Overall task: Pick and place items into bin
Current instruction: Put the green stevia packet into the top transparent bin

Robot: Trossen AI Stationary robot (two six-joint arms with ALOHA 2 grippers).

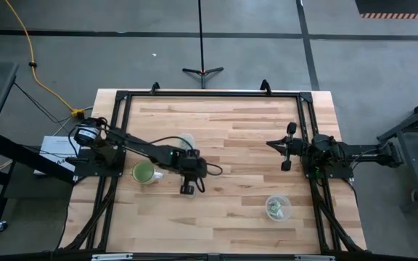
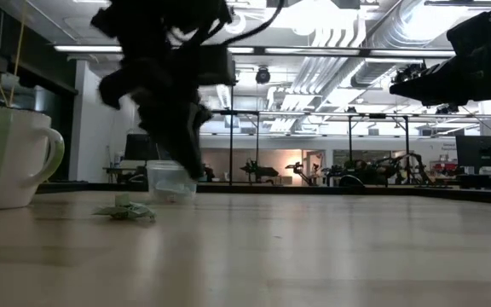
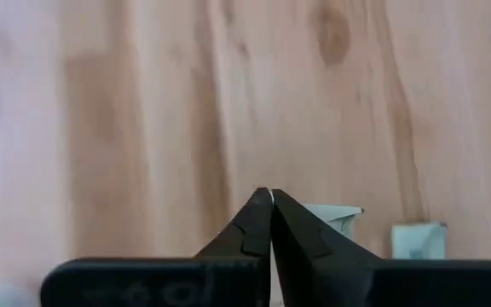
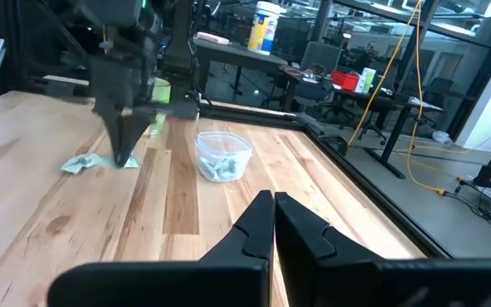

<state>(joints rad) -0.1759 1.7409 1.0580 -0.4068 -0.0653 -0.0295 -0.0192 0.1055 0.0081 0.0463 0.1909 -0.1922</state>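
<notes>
The left hand (image 1: pixel 187 188) hangs low over the pale wooden plank surface (image 1: pixel 245 145), just beside the round green cup (image 1: pixel 144 172), and its dark fingers (image 3: pixel 254 226) are clenched tip to tip with nothing showing between them. Right by those tips lie pale green-and-silvery wrapped pieces (image 3: pixel 416 239) flat on the wood (one more crumpled scrap (image 2: pixel 126 210) shows from table height, lying beside the cup's white-looking wall). The clear round plastic bin (image 1: pixel 277 207) sits well apart from the green cup, toward the right arm's side, and already carries a small heap of the same green pieces (image 4: pixel 220 168). Between cup and bin the wood lies bare except for the wrapped pieces by the left hand's tips. A second clear container (image 1: pixel 187 141) stands just beyond the cup, partly covered by the left arm. The right hand (image 1: pixel 273 145) waits far from the cup near the surface's right edge, fingers pressed together, empty.
</notes>
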